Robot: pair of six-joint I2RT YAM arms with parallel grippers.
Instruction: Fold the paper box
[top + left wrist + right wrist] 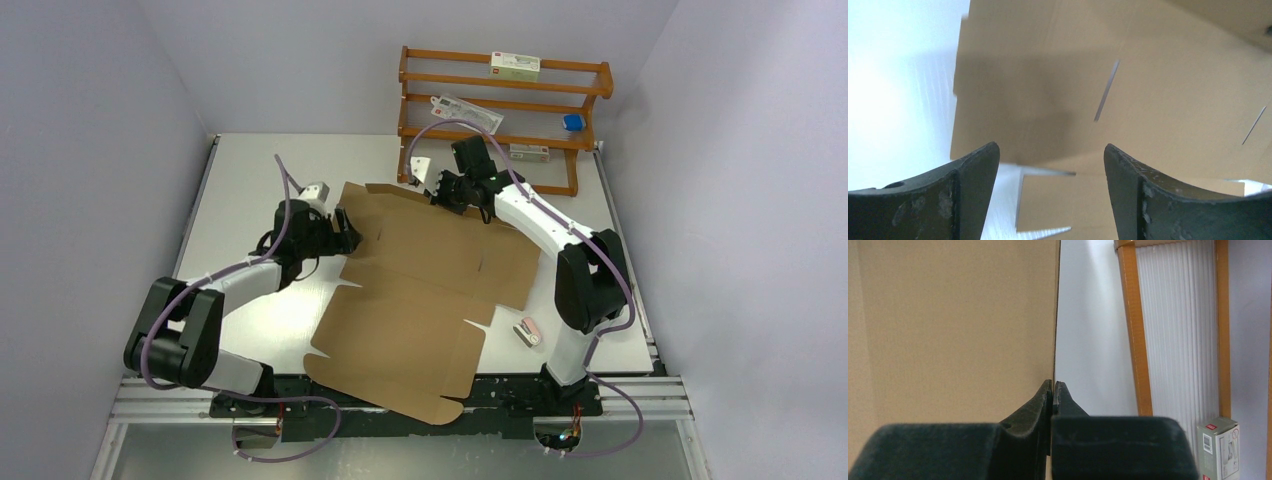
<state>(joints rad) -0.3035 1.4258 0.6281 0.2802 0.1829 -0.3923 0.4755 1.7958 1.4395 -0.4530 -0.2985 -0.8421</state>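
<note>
Across the table (pixel 250 170), I am seeing the paper box (pixel 420 290) lying as an unfolded sheet, overhanging the near edge. Right gripper (pixel 1053 385) is pinching its far edge. Left gripper (pixel 1050 150) is gaping beside its left edge, holding nothing.

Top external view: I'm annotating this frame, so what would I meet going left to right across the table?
left gripper → paper box → small pink-and-white object → small blue item
</note>
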